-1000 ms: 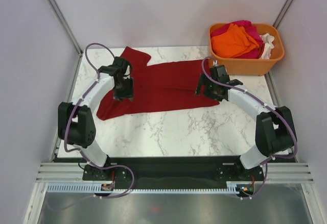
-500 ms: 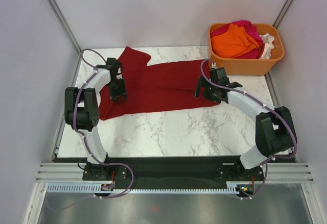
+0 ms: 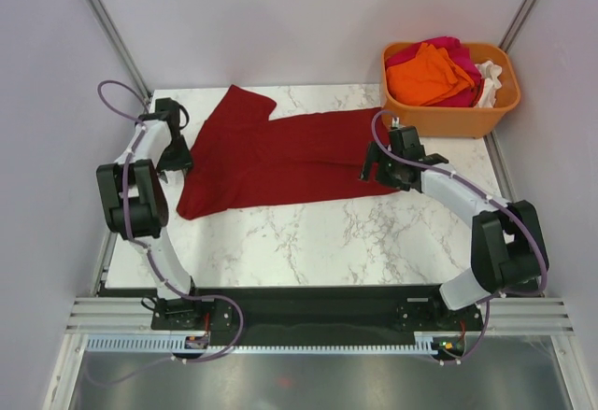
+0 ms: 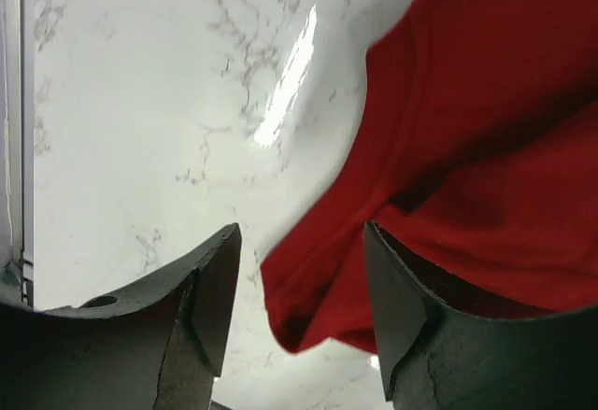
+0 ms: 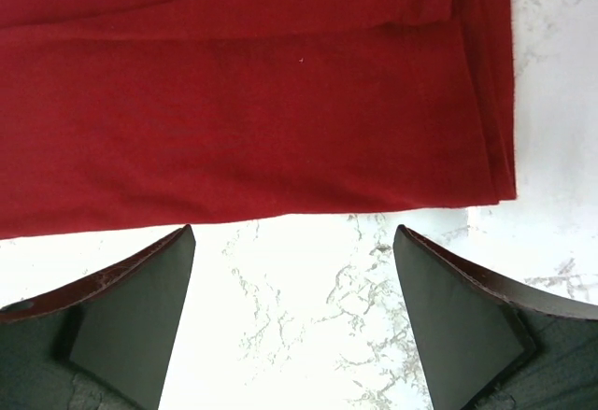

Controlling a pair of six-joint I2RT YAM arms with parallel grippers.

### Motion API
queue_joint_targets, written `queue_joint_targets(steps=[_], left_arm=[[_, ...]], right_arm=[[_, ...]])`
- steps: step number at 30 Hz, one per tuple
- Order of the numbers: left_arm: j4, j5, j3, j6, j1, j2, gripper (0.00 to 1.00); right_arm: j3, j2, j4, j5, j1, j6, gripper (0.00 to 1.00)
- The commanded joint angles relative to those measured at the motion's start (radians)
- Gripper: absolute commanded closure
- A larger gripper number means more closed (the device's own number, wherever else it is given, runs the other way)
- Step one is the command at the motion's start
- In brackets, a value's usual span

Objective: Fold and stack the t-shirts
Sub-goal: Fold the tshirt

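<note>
A dark red t-shirt lies spread across the far half of the marble table, with one sleeve pointing to the far left. My left gripper is open at the shirt's left edge. In the left wrist view a folded corner of the red cloth lies between its fingers, ungripped. My right gripper is open and empty over bare marble, just off the shirt's near right edge. Orange, magenta-pink and white shirts lie in the tub.
An orange plastic tub stands at the table's far right corner. Bare marble fills the near half of the table. Metal frame posts rise at the far corners, and a rail runs along the table's left edge.
My left arm has swung left, from over the shirt's left part to its left edge. My right gripper has hardly moved. The shirt lies as before.
</note>
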Motion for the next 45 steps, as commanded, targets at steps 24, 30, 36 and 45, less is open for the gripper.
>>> queue_joint_targets(steps=[24,30,36,45], left_arm=[[0.331,0.402,-0.884,-0.38,0.177,-0.741,0.24],[0.331,0.402,-0.871,-0.38,0.183,-0.704,0.24],[0.331,0.402,-0.884,-0.38,0.187,-0.699,0.24],[0.642,0.331,-0.866,-0.442,0.187,-0.626,0.4]], right_arm=[[-0.131,0.05,0.079,0.015,-0.133,0.045,0.02],[-0.105,0.126,0.134,-0.007,-0.148,0.071,0.1],[-0.082,0.153,0.14,0.003,-0.159,0.064,0.24],[-0.113,0.168,0.177,-0.017,-0.162,0.056,0.3]])
